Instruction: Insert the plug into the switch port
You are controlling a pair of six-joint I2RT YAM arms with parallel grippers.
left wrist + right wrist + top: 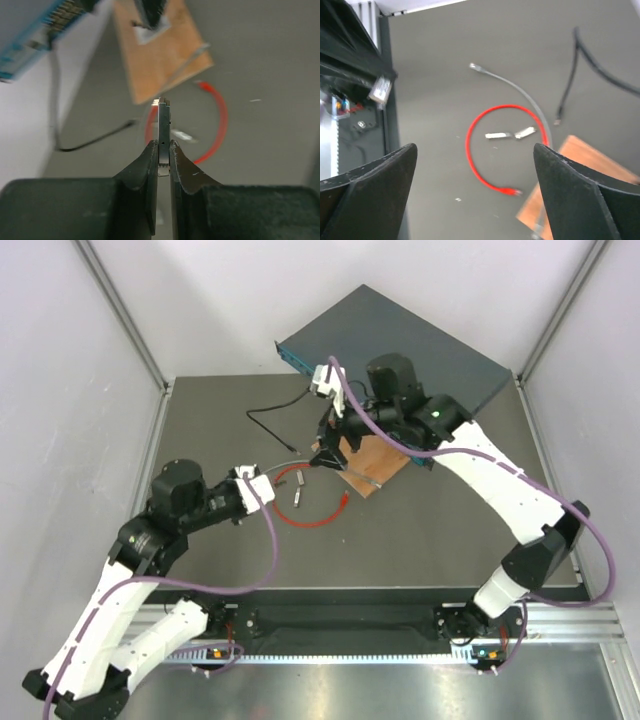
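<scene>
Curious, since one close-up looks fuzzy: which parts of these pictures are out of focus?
Left wrist view: left gripper and the thin metal piece it pinches are sharp, the wooden board behind blurred. Right wrist view: slightly soft. Top view: crisp.

the switch box (pixel 430 345) sits at the back of the bench (pixel 420 540). a board (pixel 375 458) lies just before it. the plug (pixel 345 502) lies beside the board's front-left edge, its cable (pixel 305 523) looping leftward.

left arm (pixel 112 592) | right arm (pixel 505 485) | white shells, black joints | purple cables (pixel 273 540) | black tool fingers (pixel 370 175)
</scene>
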